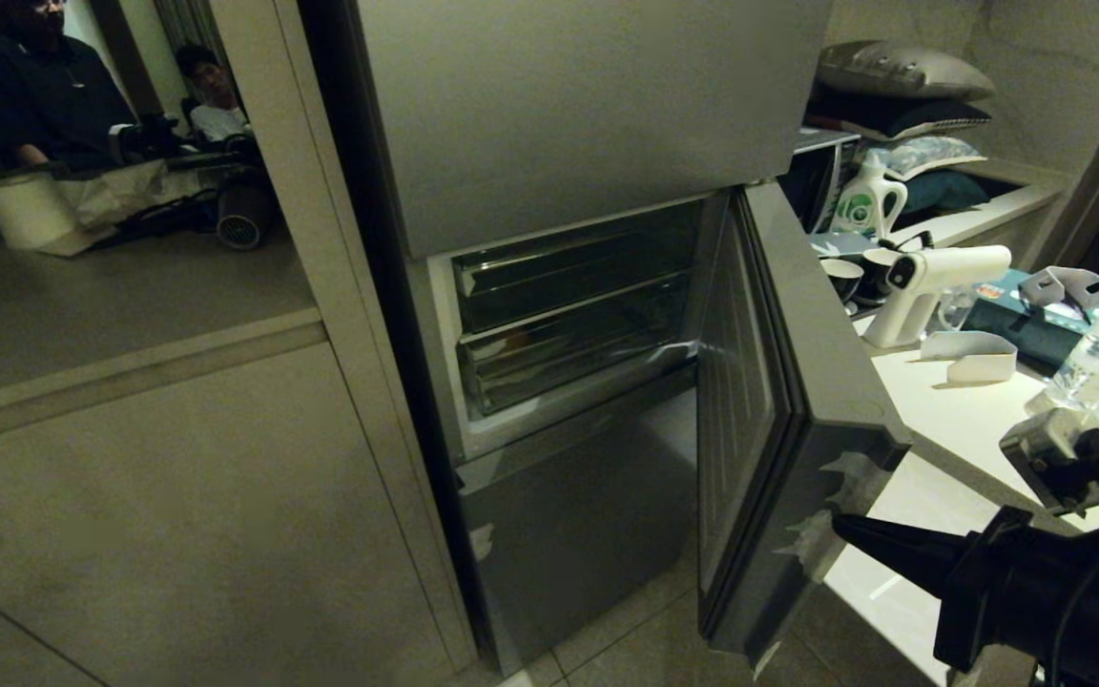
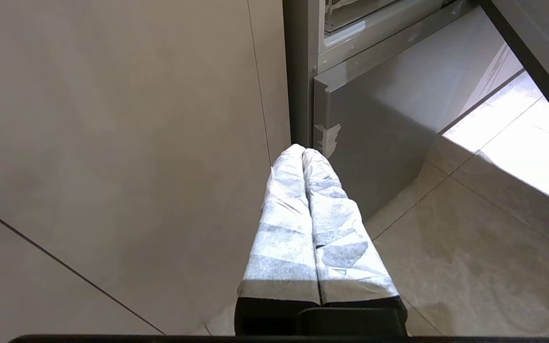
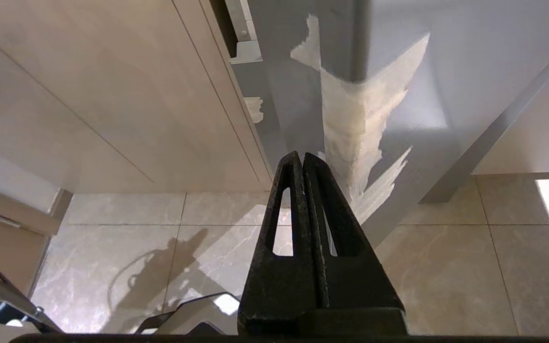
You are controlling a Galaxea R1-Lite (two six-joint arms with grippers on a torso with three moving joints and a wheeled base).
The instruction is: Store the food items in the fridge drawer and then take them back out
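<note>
The fridge's middle door stands open to the right. Inside, the clear fridge drawer sits pushed in below another clear compartment. The food items are out of view. My right gripper comes in from the lower right with its black fingers shut and empty. Its tip is close to the torn white tape on the open door's lower corner. In its wrist view the right gripper points at that taped edge above the floor tiles. My left gripper, wrapped in white tape, is shut and hangs low beside the grey lower fridge panel.
A white counter to the right of the door carries water bottles, a white spray gun, cups and a detergent bottle. Beige cabinet panels flank the fridge's left side. Two people sit at the far back left.
</note>
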